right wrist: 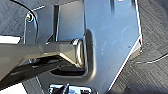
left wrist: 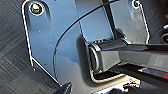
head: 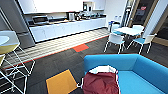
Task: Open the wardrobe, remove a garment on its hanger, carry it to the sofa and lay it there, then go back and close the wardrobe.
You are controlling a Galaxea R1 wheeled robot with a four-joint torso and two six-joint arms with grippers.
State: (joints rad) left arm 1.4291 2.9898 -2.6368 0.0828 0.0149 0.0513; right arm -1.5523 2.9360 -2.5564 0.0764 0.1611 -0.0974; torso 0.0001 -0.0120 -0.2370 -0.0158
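The maroon garment (head: 101,83) with its white collar and sleeve trim lies crumpled on the left end of the bright blue sofa (head: 140,70), low in the head view. A small white piece (head: 80,84) pokes out at the garment's left edge over the sofa's side; I cannot tell whether it is the hanger. Both wrist views show the robot's own dark plate and jointed bar above grey carpet.
Dark carpet with an orange tile (head: 61,82) and a red tile (head: 81,47) stretches ahead. White kitchen cabinets (head: 67,28) line the far wall. A white table with chairs (head: 127,35) stands at the right. White wire-frame stools (head: 12,62) stand at the left.
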